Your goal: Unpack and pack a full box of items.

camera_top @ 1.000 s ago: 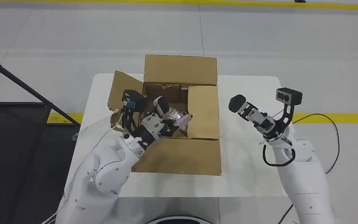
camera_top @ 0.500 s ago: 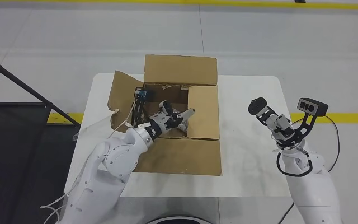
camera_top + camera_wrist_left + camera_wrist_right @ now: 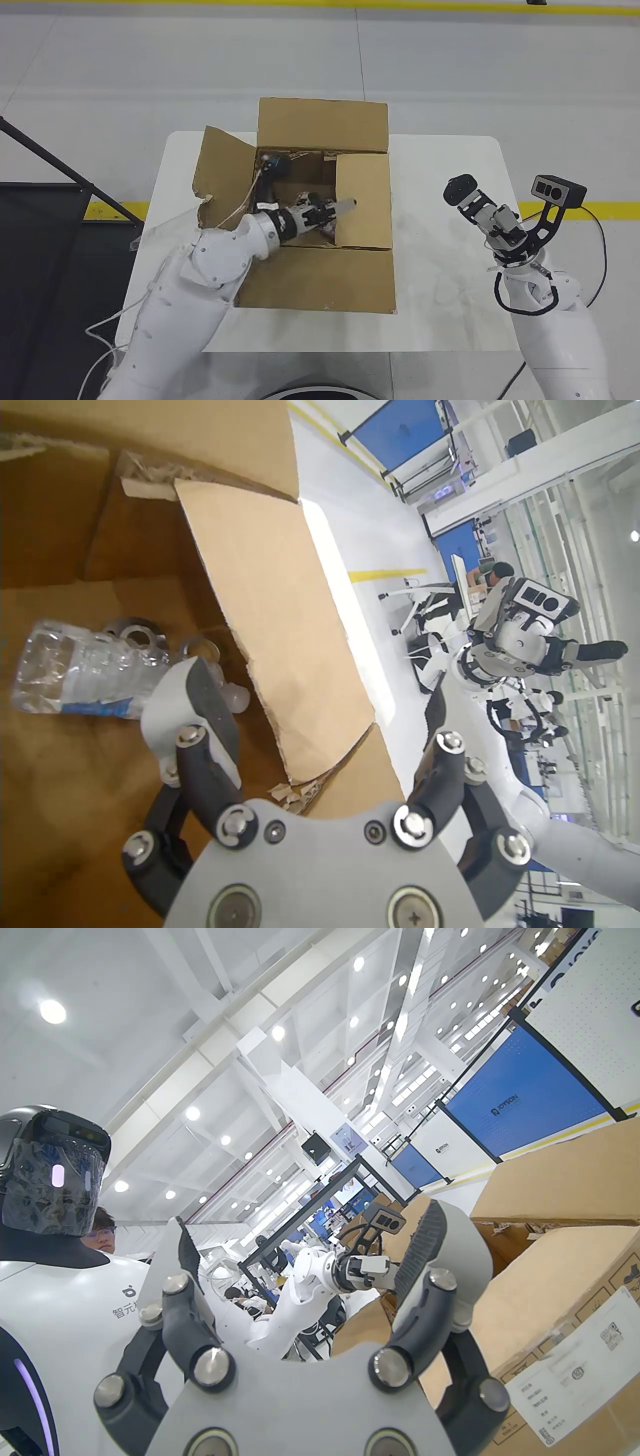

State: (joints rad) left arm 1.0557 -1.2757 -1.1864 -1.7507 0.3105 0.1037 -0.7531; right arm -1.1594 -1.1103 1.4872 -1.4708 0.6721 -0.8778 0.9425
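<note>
The box (image 3: 322, 124) stands open mid-table (image 3: 445, 300). The left gripper (image 3: 322, 212) is inside it, fingers spread and holding nothing, near a clear bottle (image 3: 75, 680) lying on the box floor. The right gripper (image 3: 462, 190), also spread and holding nothing, hangs above the table near its right edge.

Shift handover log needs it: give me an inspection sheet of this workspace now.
Surface: white table under the box.
Job's things: cardboard box, flaps open; crumpled plastic bottle lying inside by round metal parts.
Clutter: nothing seen.
Hands: left hand open inside the box near the bottle; right hand open, up off the table beside the box.
Cables: black cable looped at the right forearm.
Surroundings: grey floor, yellow line.
</note>
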